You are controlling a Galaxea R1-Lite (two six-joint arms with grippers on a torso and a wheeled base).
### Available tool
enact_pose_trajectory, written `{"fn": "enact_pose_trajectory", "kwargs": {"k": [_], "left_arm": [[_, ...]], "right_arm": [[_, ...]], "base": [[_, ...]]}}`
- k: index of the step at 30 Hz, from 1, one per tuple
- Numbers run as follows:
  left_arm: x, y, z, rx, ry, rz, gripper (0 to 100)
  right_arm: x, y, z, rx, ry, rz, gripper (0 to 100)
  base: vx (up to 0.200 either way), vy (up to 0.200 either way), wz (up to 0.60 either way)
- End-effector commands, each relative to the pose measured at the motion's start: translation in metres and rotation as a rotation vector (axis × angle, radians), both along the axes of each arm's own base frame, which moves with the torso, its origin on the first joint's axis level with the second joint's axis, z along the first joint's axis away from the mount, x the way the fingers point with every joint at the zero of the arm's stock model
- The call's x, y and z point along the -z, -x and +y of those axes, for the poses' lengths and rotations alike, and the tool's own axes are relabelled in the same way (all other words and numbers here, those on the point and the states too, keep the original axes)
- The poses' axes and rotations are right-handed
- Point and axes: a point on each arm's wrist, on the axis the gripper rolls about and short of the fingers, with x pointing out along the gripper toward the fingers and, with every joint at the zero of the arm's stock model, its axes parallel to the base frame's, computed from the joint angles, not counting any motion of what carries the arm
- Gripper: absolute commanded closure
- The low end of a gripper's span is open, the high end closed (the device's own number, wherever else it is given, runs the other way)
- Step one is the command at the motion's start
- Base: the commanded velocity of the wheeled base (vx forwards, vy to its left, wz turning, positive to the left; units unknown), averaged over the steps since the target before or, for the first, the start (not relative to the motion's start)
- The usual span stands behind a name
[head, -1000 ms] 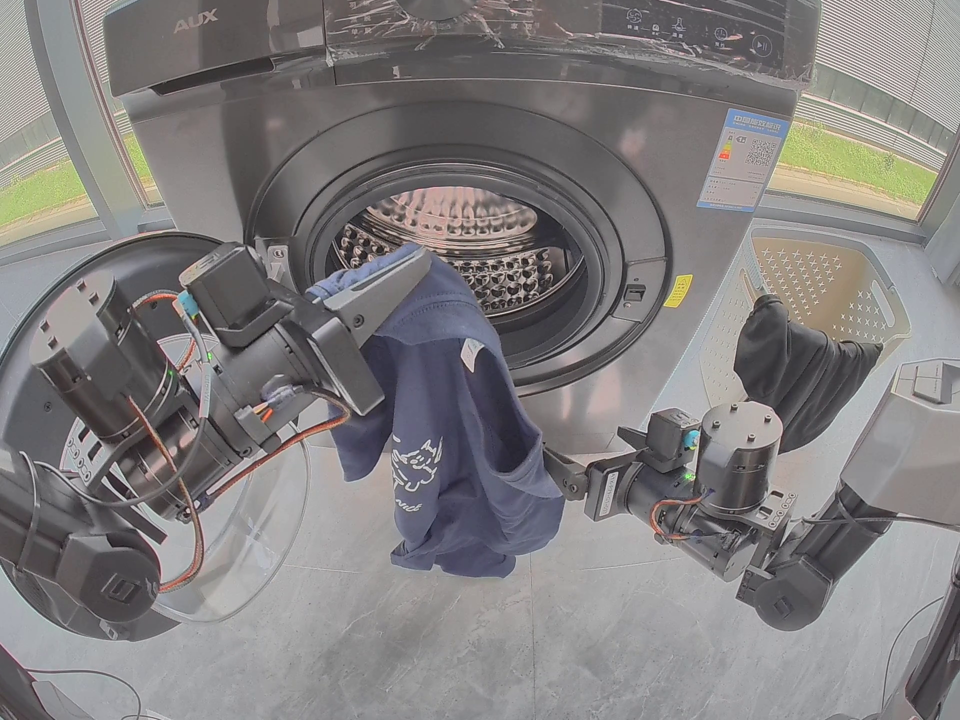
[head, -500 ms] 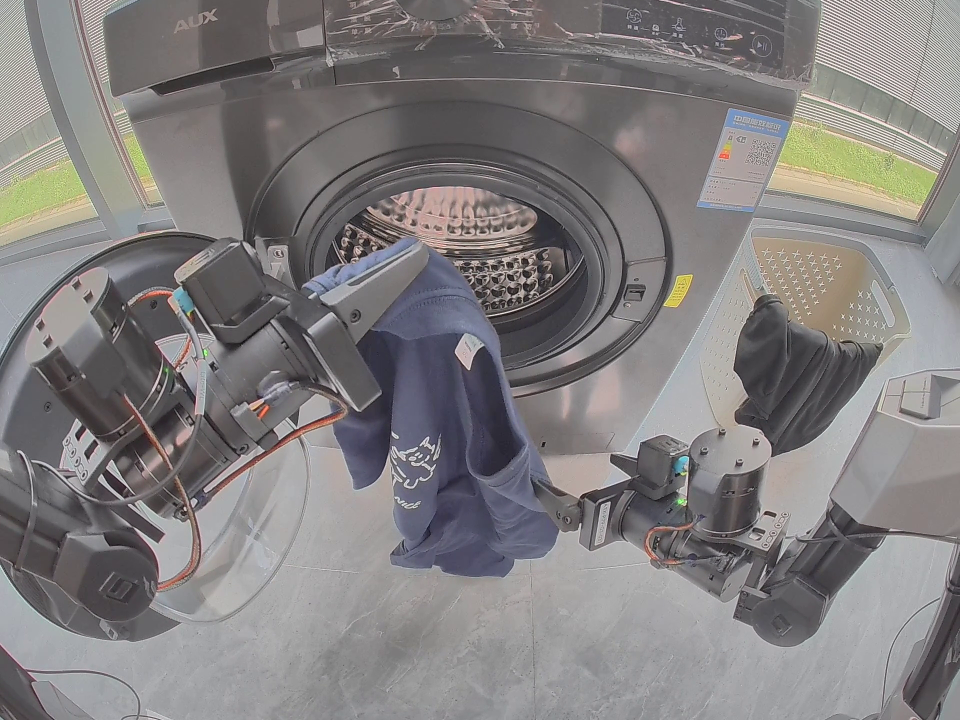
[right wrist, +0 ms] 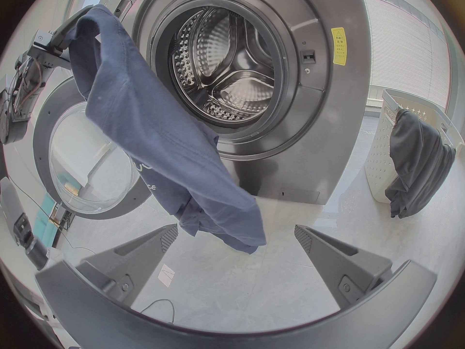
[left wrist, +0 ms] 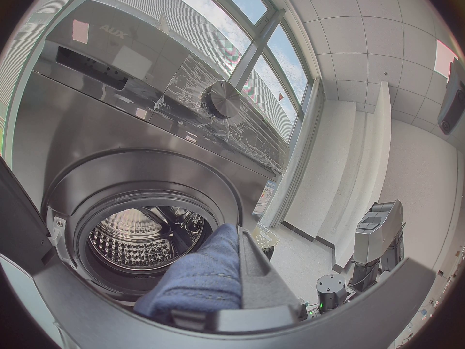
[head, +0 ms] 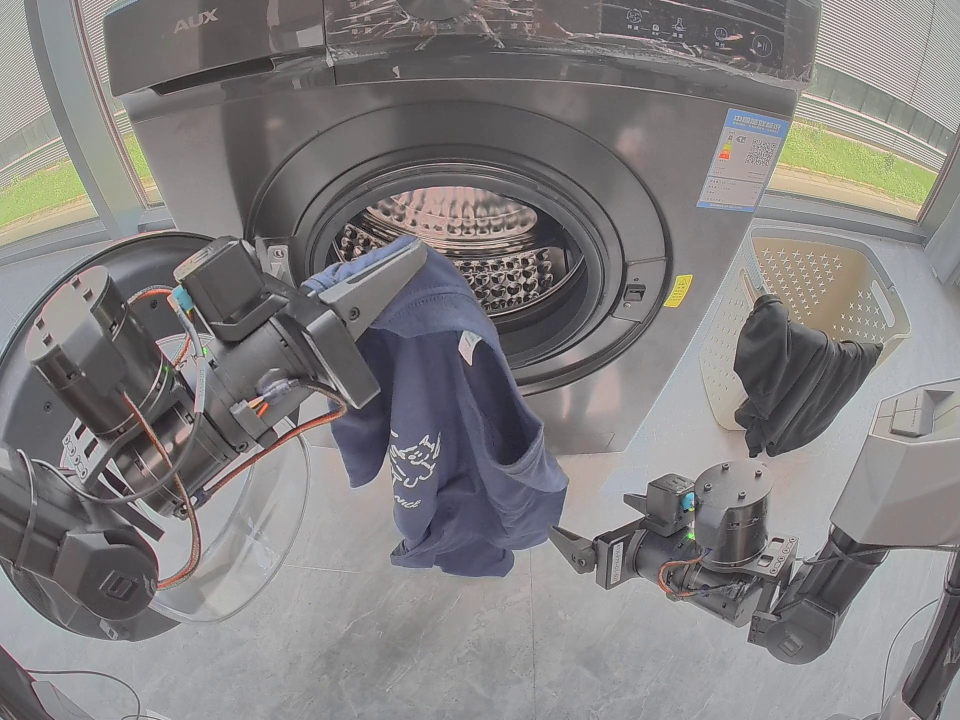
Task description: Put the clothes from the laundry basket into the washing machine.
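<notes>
The left gripper (head: 392, 264) is pinching the top of a navy shirt (head: 450, 422) and holds it right in front of the open mouth of the washing machine (head: 600, 152), level with the middle of the drum (head: 460, 232). The shirt hangs down past the bottom of the opening, and its hem is off the floor (head: 500, 652). The round door (head: 240, 512) stands swung open on the robot's left. The right gripper (head: 558, 547) sits low, just beside the shirt's bottom edge and apart from it, with its 2 fingers spread and nothing between them. On the right of the machine stands the laundry basket (head: 830, 282), with 1 dark garment (head: 795, 382) draped over its front rim.
</notes>
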Motion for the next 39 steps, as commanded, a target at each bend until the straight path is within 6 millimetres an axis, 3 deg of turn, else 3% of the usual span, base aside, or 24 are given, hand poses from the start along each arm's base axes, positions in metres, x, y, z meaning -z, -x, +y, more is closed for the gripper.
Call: {"fn": "enact_pose_trajectory", "kwargs": {"k": [1,13,19,33,34,39], "left_arm": [[0.001,0.0,0.0,0.002,-0.001,0.002,100],[0.001,0.001,-0.001,0.004,-0.002,0.002,100],[0.001,0.002,0.0,0.003,-0.002,0.002,100],[0.001,0.001,0.001,-0.002,-0.003,0.004,100],[0.001,0.001,0.001,-0.002,-0.003,0.004,100],[0.004,0.0,0.001,-0.005,-0.008,0.011,100]], "right_arm": [[-0.001,-0.005,0.009,-0.021,-0.016,-0.026,0],[-0.01,-0.029,0.042,-0.054,-0.088,-0.142,0],[-0.019,-0.042,0.044,-0.051,-0.116,-0.189,0],[-0.028,-0.045,0.046,-0.056,-0.156,-0.239,0],[-0.029,-0.045,0.046,-0.056,-0.16,-0.246,100],[-0.031,-0.043,0.044,-0.056,-0.163,-0.247,100]], "base": [[0.0,0.0,0.0],[0.0,0.0,0.0],[0.0,0.0,0.0],[0.0,0.0,0.0],[0.0,0.0,0.0],[0.0,0.0,0.0]]}}
